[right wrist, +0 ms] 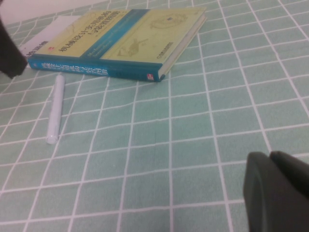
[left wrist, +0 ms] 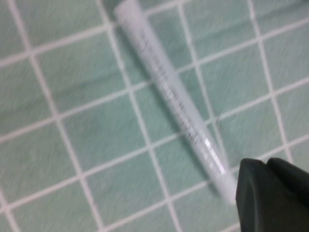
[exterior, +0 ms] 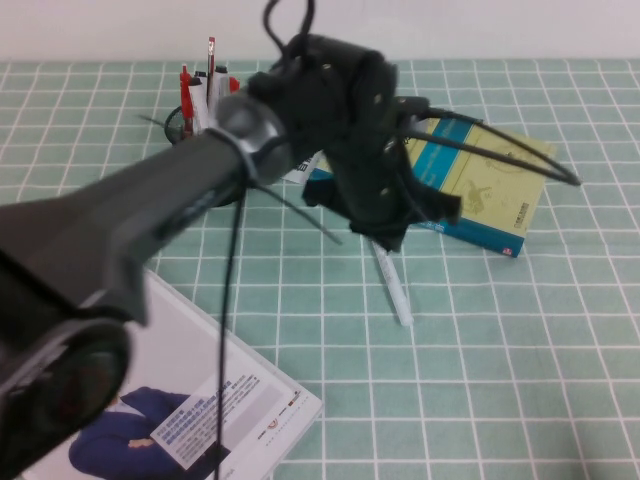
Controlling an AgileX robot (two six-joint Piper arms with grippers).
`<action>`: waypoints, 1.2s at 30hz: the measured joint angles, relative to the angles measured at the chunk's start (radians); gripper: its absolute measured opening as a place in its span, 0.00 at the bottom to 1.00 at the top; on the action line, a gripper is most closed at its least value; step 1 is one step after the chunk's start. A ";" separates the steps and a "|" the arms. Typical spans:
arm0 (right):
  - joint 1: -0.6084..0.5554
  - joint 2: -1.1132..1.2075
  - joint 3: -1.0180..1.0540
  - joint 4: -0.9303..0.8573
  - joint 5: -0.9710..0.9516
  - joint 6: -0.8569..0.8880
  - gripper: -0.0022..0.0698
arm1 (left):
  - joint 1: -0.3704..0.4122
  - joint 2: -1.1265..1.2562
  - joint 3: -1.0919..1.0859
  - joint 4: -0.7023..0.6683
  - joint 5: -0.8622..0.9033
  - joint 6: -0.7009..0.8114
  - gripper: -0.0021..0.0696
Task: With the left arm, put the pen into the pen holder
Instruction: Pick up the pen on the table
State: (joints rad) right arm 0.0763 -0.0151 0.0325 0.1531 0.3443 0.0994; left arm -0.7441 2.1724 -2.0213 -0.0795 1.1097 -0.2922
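The white pen [exterior: 392, 285] lies flat on the green checked cloth, just in front of the book. It also shows in the left wrist view [left wrist: 171, 94] and the right wrist view [right wrist: 54, 108]. My left gripper [exterior: 385, 238] hovers over the pen's far end with its fingers [left wrist: 263, 193] together and nothing between them. The black mesh pen holder [exterior: 190, 125] stands at the back left, mostly hidden behind my left arm, with red and white pens sticking up from it. My right gripper [right wrist: 268, 162] is shut and empty low over the cloth, right of the pen.
A yellow and blue book [exterior: 485, 180] lies behind and right of the pen, and shows in the right wrist view [right wrist: 130, 41]. A magazine [exterior: 240, 400] lies at the front left. The left arm's loose cables hang over the cloth.
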 joint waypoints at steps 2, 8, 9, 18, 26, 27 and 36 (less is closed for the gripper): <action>0.000 0.000 0.000 0.000 0.000 0.000 0.00 | 0.000 0.046 -0.078 0.000 0.037 -0.006 0.02; 0.000 0.000 0.000 0.000 0.000 0.000 0.00 | 0.000 0.137 -0.206 0.000 0.084 0.034 0.09; 0.000 0.000 0.000 0.000 0.000 0.000 0.00 | 0.000 0.144 -0.211 -0.002 0.089 0.040 0.14; 0.000 0.000 0.000 0.000 0.000 0.000 0.00 | 0.000 0.167 -0.213 0.031 0.084 -0.107 0.46; 0.000 0.000 0.000 0.000 0.000 0.000 0.00 | 0.000 0.203 -0.213 0.118 0.067 -0.263 0.47; 0.000 0.000 0.000 0.000 0.000 0.000 0.00 | 0.000 0.206 -0.213 0.118 0.061 -0.270 0.47; 0.000 0.000 0.000 0.000 0.000 0.000 0.00 | 0.000 0.218 -0.213 0.118 0.054 -0.301 0.47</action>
State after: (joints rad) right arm 0.0763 -0.0151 0.0325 0.1531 0.3443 0.0994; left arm -0.7441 2.3902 -2.2342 0.0387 1.1634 -0.5931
